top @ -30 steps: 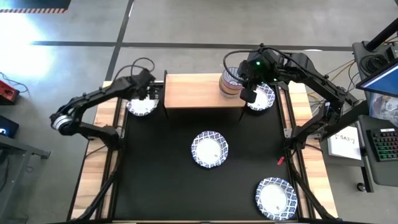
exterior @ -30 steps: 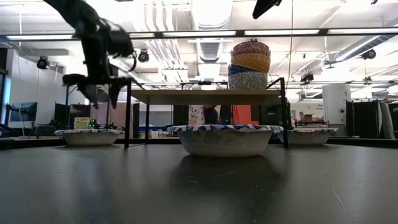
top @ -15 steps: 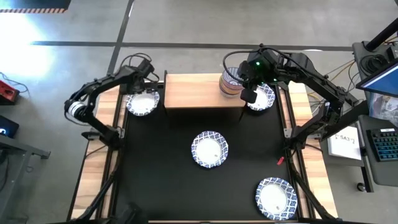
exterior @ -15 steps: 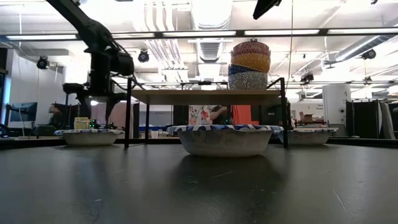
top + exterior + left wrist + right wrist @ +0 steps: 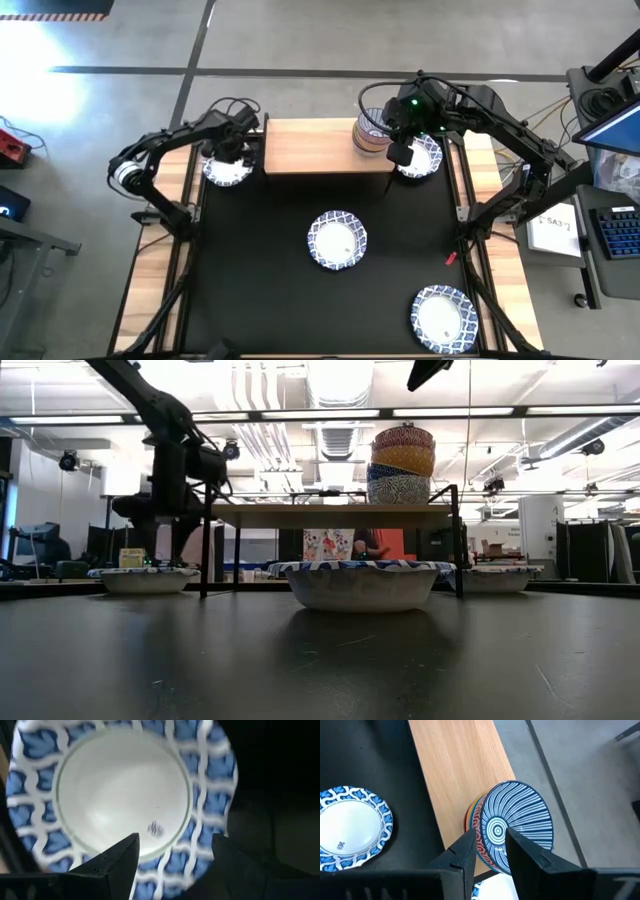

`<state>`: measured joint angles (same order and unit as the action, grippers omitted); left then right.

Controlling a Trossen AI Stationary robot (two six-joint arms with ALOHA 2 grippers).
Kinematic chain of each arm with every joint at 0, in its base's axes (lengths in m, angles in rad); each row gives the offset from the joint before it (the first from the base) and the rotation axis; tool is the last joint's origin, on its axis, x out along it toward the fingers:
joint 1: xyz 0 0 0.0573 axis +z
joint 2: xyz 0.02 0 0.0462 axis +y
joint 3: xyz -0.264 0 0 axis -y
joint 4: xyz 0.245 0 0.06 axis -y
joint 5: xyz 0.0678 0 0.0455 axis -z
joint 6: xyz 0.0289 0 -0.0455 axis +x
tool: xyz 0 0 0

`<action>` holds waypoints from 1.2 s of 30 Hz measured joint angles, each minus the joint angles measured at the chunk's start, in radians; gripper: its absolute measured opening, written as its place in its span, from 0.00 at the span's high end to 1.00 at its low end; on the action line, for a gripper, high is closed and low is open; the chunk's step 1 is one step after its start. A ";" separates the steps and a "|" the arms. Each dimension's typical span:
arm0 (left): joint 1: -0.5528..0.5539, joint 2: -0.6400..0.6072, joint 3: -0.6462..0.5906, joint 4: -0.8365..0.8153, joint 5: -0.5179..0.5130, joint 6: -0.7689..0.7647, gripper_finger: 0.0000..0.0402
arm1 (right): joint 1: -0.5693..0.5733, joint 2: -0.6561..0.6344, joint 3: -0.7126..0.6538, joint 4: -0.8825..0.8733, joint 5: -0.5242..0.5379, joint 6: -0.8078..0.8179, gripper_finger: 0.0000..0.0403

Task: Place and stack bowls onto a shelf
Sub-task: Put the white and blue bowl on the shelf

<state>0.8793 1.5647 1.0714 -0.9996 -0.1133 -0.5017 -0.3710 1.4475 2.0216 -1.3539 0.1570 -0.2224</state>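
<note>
A stack of several small bowls [image 5: 371, 134] stands on the right end of the wooden shelf [image 5: 315, 146]; it also shows in the low view [image 5: 402, 458]. A white bowl with a blue rim [image 5: 228, 169] rests on the table left of the shelf. My left gripper [image 5: 175, 865] is open just above that bowl [image 5: 120, 795], with one finger over the inside and one over the outside of its rim, which runs between them. My right gripper [image 5: 490, 852] hangs slightly open, high above the stack [image 5: 515, 825].
Three more white blue-rimmed bowls rest on the black table: one right of the shelf [image 5: 422, 157], one at the middle [image 5: 337, 240], one near the front right [image 5: 443, 317]. The shelf's black legs [image 5: 204, 550] stand beside the left bowl [image 5: 150, 578].
My left gripper has gone down toward the left white bowl and a little toward the shelf, while its arm has folded in closer. The bowls have not moved.
</note>
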 joint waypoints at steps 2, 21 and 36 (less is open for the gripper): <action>-0.011 -0.015 0.000 -0.041 -0.003 0.017 0.43 | 0.000 0.000 0.000 0.000 0.000 0.001 0.77; -0.142 -0.050 -0.037 -0.144 -0.004 0.182 0.43 | 0.000 0.000 0.000 -0.003 0.000 0.005 0.77; -0.163 -0.051 -0.194 0.049 -0.087 0.189 0.43 | 0.000 0.000 0.000 -0.003 -0.001 0.004 0.77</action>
<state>0.7158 1.5140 0.8778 -0.9504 -0.2003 -0.3127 -0.3710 1.4475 2.0213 -1.3567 0.1562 -0.2179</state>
